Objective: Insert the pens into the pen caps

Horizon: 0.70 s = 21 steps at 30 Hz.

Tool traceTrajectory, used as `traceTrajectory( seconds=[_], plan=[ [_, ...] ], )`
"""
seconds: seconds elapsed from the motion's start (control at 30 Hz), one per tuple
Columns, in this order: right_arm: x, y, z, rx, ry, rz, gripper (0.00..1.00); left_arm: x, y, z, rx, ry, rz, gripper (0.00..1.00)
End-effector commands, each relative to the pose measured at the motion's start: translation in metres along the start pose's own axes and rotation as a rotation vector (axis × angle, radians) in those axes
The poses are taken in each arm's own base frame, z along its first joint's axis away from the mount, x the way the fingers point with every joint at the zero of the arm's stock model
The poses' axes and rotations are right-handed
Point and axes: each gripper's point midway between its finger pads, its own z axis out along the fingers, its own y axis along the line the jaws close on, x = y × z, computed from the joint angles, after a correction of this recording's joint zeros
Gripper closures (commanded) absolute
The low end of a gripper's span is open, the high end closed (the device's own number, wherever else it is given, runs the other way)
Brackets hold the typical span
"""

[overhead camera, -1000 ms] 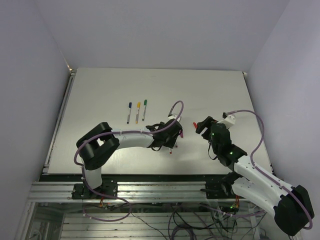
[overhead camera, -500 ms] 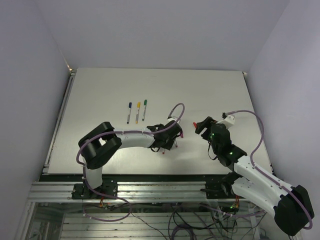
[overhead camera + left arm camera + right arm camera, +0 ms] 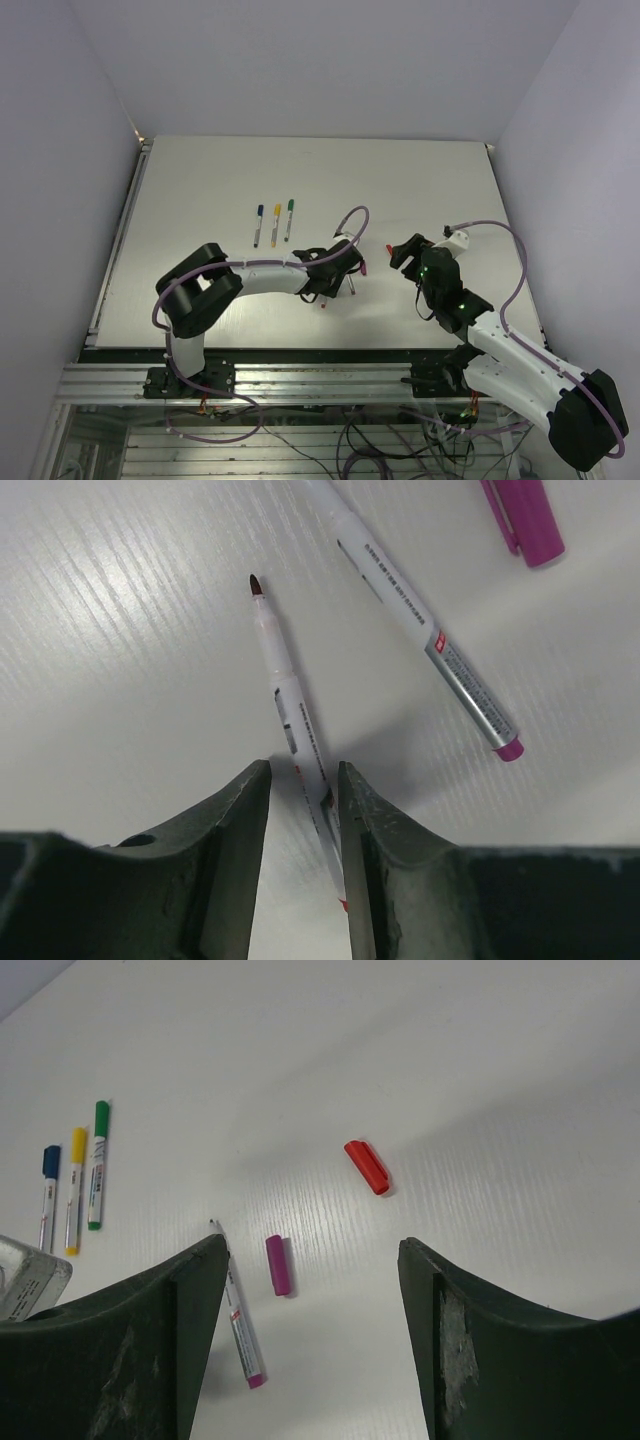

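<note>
A pen with a dark red tip (image 3: 290, 695) lies on the white table between the fingers of my left gripper (image 3: 303, 770). It touches the right finger (image 3: 362, 820), and a gap shows at the left finger. Beside it lie a pen with a magenta end (image 3: 420, 625) and the magenta pen cap (image 3: 525, 520). My right gripper (image 3: 310, 1250) hangs open above the table, with the magenta cap (image 3: 278, 1265) and the red pen cap (image 3: 367, 1167) ahead of it. From above, the left gripper (image 3: 338, 275) is left of the red cap (image 3: 390, 249).
Three pens with blue (image 3: 258, 225), yellow (image 3: 275, 224) and green (image 3: 290, 219) caps on them lie side by side further back on the left. The table's near edge (image 3: 300, 347) runs just in front of the arms' bases.
My left gripper's jaws have narrowed around the red-tipped pen, and the pen's tip has swung left. The right arm has stayed still.
</note>
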Motion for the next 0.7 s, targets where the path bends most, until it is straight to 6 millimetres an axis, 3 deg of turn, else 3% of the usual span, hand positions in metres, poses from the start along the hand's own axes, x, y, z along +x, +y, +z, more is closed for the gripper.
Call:
traceTrajectory(
  seconds=[0.0,0.3,0.67],
  plan=[
    [-0.007,0.003,0.000,-0.003,-0.015,0.018,0.31,0.038,0.027,-0.004,-0.077,0.146,0.076,0.56],
    [-0.012,0.009,0.000,-0.006,-0.013,0.021,0.31,0.053,0.031,-0.003,-0.058,0.238,0.108,0.65],
    [-0.019,0.009,-0.003,-0.002,-0.031,0.032,0.31,0.077,0.032,0.004,-0.054,0.375,0.163,0.66]
  ],
)
